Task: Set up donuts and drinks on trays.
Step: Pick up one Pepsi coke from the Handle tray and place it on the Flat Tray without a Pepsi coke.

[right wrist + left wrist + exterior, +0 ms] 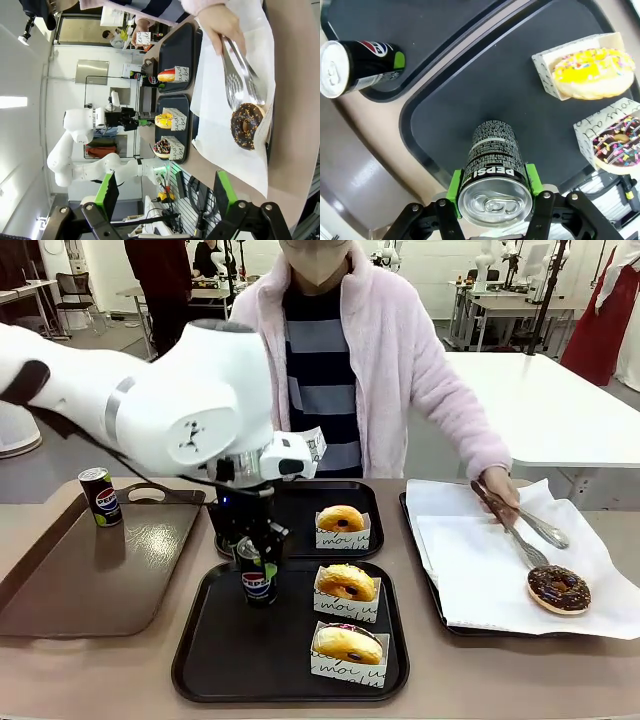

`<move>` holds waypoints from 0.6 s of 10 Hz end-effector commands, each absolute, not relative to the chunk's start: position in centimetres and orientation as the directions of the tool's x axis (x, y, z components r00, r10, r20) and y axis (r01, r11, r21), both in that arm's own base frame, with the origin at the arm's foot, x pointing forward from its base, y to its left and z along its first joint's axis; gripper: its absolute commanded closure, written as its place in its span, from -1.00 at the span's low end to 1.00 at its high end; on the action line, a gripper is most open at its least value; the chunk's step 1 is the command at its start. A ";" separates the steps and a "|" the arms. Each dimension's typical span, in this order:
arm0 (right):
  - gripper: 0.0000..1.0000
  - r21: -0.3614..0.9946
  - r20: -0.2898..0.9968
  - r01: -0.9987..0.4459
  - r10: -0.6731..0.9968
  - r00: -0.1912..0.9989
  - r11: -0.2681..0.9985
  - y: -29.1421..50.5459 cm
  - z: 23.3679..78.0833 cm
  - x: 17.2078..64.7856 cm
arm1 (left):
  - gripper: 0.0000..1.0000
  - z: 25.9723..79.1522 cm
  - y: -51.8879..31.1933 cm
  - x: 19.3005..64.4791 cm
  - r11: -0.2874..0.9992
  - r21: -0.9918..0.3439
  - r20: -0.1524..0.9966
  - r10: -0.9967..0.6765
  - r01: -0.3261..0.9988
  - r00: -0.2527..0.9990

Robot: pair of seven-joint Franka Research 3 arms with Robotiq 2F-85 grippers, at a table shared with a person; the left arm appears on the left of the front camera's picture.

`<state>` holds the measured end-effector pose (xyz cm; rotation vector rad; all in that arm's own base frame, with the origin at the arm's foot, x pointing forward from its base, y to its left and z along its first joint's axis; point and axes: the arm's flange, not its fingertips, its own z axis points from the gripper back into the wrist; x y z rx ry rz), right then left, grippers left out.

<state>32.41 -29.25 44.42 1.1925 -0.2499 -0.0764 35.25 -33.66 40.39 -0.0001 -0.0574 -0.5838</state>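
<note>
A slim Pepsi can (495, 172) is gripped near its top by the left end effector (494, 192) over the near black tray (230, 650), at 9 o'clock from the sleeved donuts (347, 582). The can is judged rigid, smooth and slippery. The right end effector (162, 192) is held wide, empty.

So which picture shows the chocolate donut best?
The right wrist view: the chocolate donut lies close on the white paper, sprinkles clear, tongs beside it. The front view shows it smaller, at the side.

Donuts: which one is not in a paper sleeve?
The chocolate donut with sprinkles, lying bare on the white paper of the right-hand tray. The three others sit in printed white sleeves on the two black trays.
</note>
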 end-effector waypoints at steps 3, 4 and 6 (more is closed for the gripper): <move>-1.00 0.929 0.146 -0.067 -0.193 0.970 0.364 -29.2 44.5 32.3 | -0.17 37.2 -32.7 35.6 0.830 0.007 0.045 -0.557 0.557 0.829; -1.00 0.929 0.146 -0.067 -0.193 0.970 0.364 -29.2 44.5 32.3 | -0.17 37.0 -32.5 35.6 0.825 -0.006 0.046 -0.564 0.565 0.825; -1.00 0.929 0.146 -0.067 -0.193 0.970 0.364 -29.2 44.5 32.3 | -0.17 37.2 -32.4 35.5 0.821 -0.007 0.046 -0.570 0.571 0.820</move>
